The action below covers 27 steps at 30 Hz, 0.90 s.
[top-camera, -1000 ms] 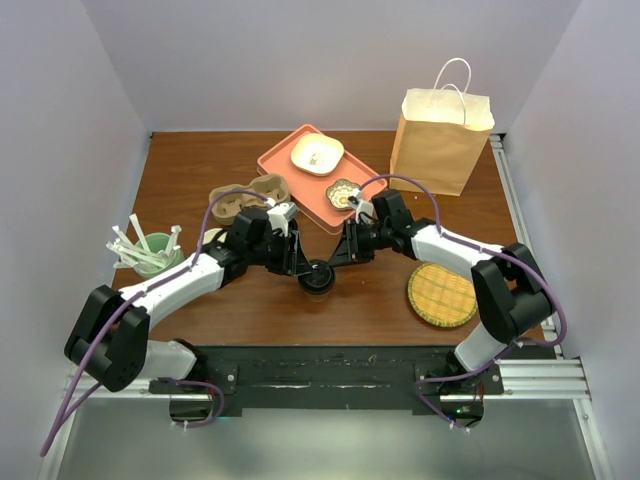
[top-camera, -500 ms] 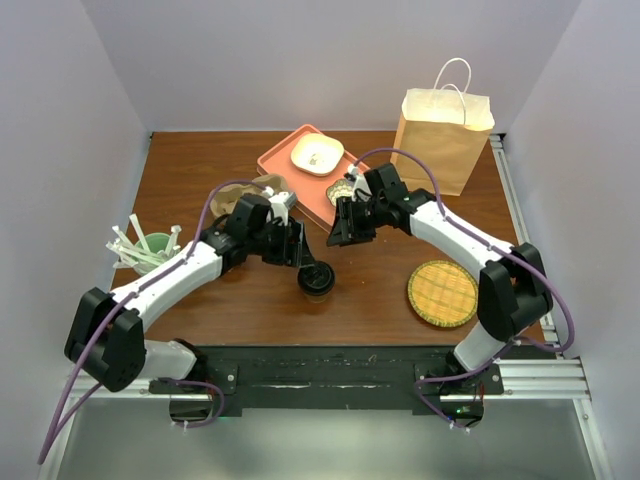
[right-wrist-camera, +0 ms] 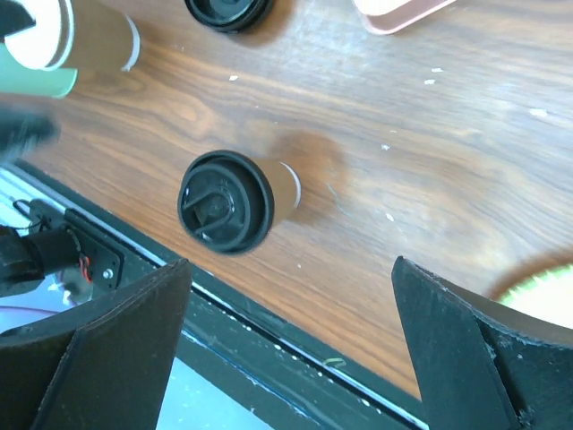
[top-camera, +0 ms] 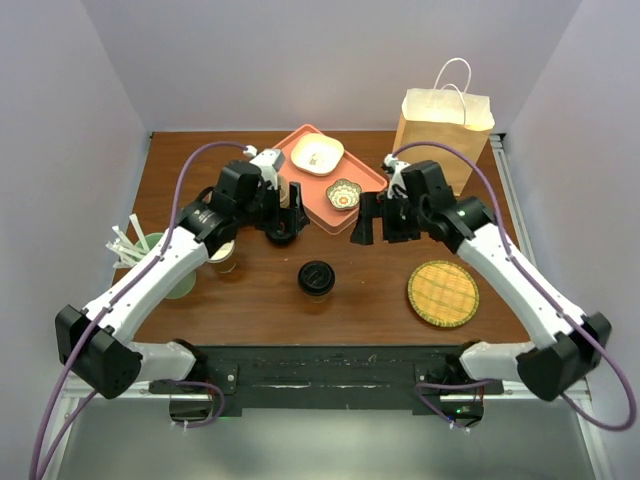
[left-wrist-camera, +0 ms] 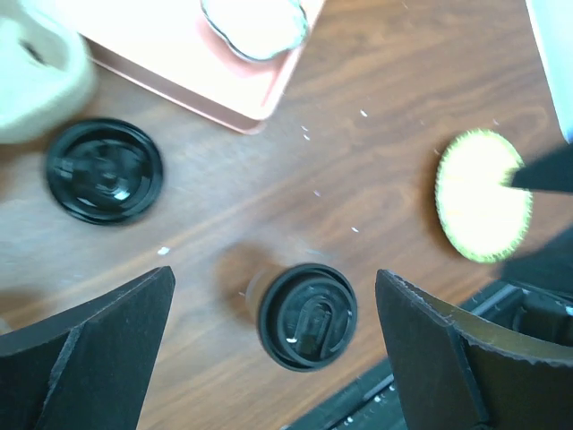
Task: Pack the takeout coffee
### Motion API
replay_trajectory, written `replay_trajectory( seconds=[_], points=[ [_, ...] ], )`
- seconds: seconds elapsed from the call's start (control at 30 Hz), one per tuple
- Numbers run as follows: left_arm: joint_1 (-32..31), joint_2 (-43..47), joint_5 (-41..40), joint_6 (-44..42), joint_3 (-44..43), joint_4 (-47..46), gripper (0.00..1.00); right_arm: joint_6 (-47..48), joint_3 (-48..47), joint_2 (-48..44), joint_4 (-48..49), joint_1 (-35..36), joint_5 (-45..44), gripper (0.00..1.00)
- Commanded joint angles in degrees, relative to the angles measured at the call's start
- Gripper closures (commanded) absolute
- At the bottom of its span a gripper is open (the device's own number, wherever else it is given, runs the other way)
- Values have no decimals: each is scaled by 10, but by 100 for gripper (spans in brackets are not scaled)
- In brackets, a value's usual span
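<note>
While both arms hang over the middle of the table [top-camera: 250, 300], I find the takeout coffee [top-camera: 316, 277] standing alone toward the near edge, lid on, touching nothing. The left claw [top-camera: 280, 222] and the right claw [top-camera: 374, 228] both have their fingers spread wide apart with nothing between them. The cup lies nearer to me than either claw and between the two, to the near right of the left one and the near left of the right one. I judge neither arm clearly closer. It stands upright, so its long axis is vertical and a grip would have to come in from the side or down around the lid. The paper bag [top-camera: 441, 150] is at the far right, on the right arm's side, which I think favours that arm. Only the overhead view shows the bag. The left wrist view shows a loose black lid [left-wrist-camera: 105, 170] just off the pink tray [left-wrist-camera: 170, 54]. The right wrist view shows the coffee's brown wall and a lidless cup [right-wrist-camera: 76, 36].
</note>
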<state>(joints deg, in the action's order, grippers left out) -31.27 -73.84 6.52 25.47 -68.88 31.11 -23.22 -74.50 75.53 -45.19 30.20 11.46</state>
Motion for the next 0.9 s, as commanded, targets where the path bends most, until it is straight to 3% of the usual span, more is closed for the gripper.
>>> replay_trajectory(
  seconds=[0.0,0.17,0.3,0.4,0.5,0.63,0.73,0.8,0.87],
  points=[
    [2,-16,-63,-61,-43,43,0,-2,-28,-69,-62,-1,-53,1],
    [2,-88,-107,-95,-122,139,5,-16,-4,-109,-89,-1,-114,1],
    [2,-112,-86,-85,-189,181,9,-22,2,-123,-115,0,-140,1],
    [2,-111,-76,-68,-188,186,11,-13,5,-143,-123,0,-191,1],
    [2,-106,-49,-52,-191,202,13,23,5,-147,-90,-1,-127,3],
    [1,-65,-93,-42,-178,195,12,34,22,-117,-68,6,-24,5],
    [2,-11,-119,-35,-165,175,9,2,46,-108,2,64,-53,5],
    [1,11,-120,-25,-161,164,0,-29,39,-68,15,142,-103,4],
    [1,40,-114,-23,-158,156,0,-54,17,-30,19,194,-114,4]
  ],
)
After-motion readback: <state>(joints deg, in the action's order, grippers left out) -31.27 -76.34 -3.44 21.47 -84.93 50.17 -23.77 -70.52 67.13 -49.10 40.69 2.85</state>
